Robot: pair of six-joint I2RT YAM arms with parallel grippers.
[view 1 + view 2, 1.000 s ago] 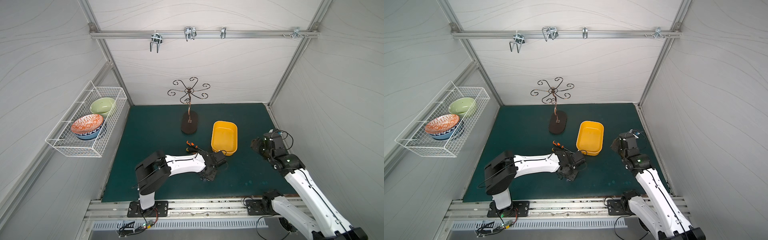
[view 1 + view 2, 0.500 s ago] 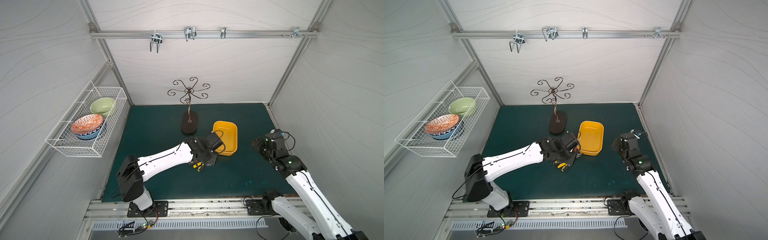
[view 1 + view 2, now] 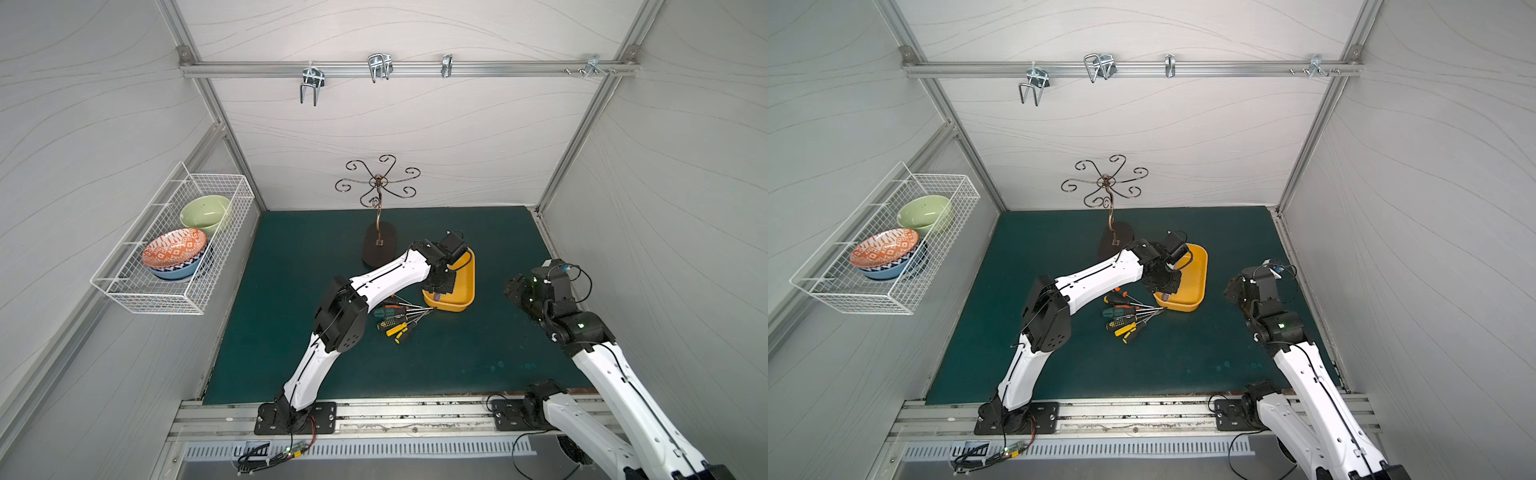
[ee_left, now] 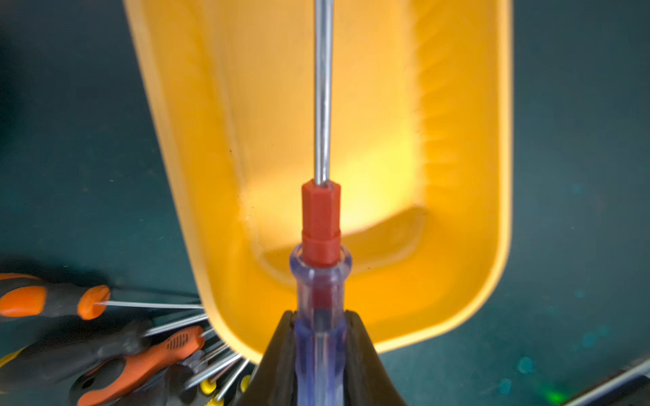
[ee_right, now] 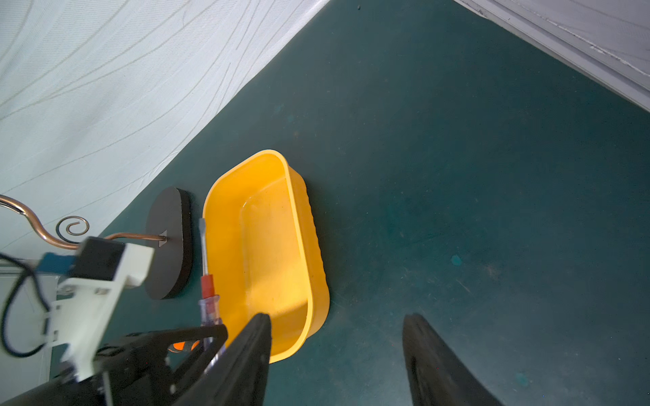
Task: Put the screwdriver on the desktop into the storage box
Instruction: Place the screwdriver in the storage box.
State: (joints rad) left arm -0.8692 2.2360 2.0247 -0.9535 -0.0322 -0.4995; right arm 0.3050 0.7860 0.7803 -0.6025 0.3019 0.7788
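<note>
Nearest you, the right fingers (image 5: 432, 362) stand partly spread with only bare bench (image 5: 492, 175) between them. They are parked to the right of the storage box (image 5: 313, 253) and well apart from it, which I judge keeps that arm out of the delivery path. Just beside the box's near-left corner lies a fan of spare screwdrivers (image 3: 395, 318), with the orange, green and yellow handles turned away from the box and the shafts converging on that corner. You cannot tell whether any tip touches the wall. They look like the stock waiting to be moved, since the box floor that shows is bare. Over the box's near end, the left fingers (image 4: 278, 355) are clamped narrow on the clear-handled screwdriver (image 4: 320, 225), gripping the thick handle below its red collar. The steel shaft runs along the box's long axis toward its far end, so the tool should fit lengthwise when you let go. It appears to hang above the floor rather than rest on it, so lowering comes before release. Just beyond the box's far-left side stands the hook stand (image 3: 378, 249); mind that the shaft tip keeps off it. Far left of the box, the wire basket (image 3: 166, 297) on the wall holds bowls (image 3: 174, 249) and plays no part.
</note>
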